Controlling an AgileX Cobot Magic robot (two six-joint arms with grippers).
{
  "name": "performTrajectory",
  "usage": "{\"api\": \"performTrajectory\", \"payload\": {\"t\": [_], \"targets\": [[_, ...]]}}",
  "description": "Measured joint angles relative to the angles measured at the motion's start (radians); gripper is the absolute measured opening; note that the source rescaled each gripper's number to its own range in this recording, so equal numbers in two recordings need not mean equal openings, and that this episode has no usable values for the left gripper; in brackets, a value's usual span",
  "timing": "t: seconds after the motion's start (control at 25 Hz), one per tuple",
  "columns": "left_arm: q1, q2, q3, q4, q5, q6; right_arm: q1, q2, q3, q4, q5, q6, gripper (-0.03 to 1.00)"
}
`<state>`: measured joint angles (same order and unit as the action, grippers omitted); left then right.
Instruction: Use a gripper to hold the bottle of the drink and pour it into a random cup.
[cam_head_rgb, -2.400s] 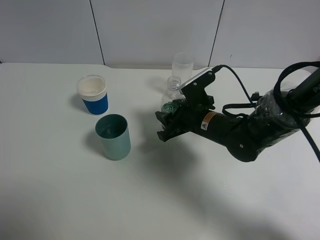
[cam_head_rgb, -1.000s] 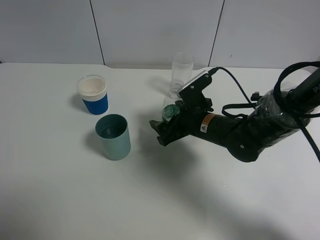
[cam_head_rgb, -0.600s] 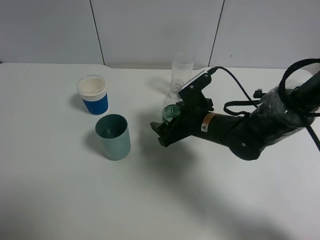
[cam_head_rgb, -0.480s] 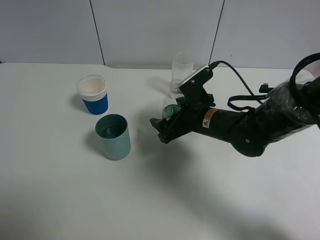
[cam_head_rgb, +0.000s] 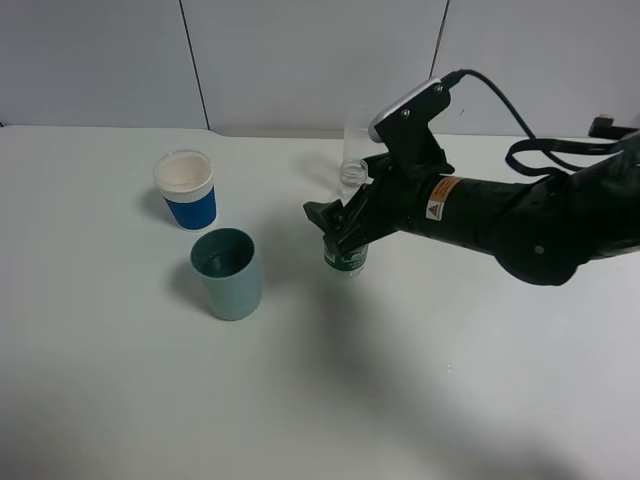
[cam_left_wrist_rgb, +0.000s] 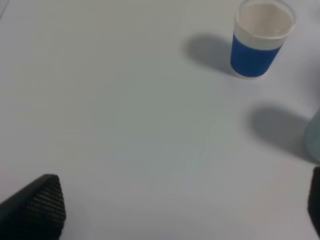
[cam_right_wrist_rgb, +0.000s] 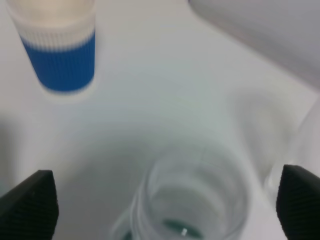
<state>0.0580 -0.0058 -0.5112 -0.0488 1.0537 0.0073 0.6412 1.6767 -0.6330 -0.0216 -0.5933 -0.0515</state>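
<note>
In the exterior high view my right gripper (cam_head_rgb: 338, 228) is open around the bottle of the drink (cam_head_rgb: 346, 258). Its dark green label shows just below the fingers. The bottle stands upright, right of the teal-green cup (cam_head_rgb: 228, 273). The cup stands upright on the table, a short gap away. In the right wrist view the bottle's open neck (cam_right_wrist_rgb: 192, 200) sits between my two fingertips (cam_right_wrist_rgb: 30, 210). My left gripper (cam_left_wrist_rgb: 175, 215) is open and empty over bare table. It does not show in the exterior high view. The cup's edge (cam_left_wrist_rgb: 315, 137) shows in the left wrist view.
A blue-sleeved white paper cup (cam_head_rgb: 186, 189) stands behind and left of the teal cup. It also shows in the left wrist view (cam_left_wrist_rgb: 260, 40) and the right wrist view (cam_right_wrist_rgb: 57, 45). A tall clear glass (cam_head_rgb: 364, 128) stands at the back, behind my right arm.
My right gripper opened and rose. The cups and the glass have not moved.
</note>
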Motion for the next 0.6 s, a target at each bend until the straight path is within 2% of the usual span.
{"api": "performTrajectory", "payload": {"t": [0.32,0.6], "targets": [[0.000,0.000,0.000,0.000,0.000,0.000,-0.004,-0.189,0.001,0.007,0.039,-0.052,0.91],[0.000,0.000,0.000,0.000,0.000,0.000,-0.087,-0.287,-0.050,0.022,0.258,-0.133,0.91]]}}
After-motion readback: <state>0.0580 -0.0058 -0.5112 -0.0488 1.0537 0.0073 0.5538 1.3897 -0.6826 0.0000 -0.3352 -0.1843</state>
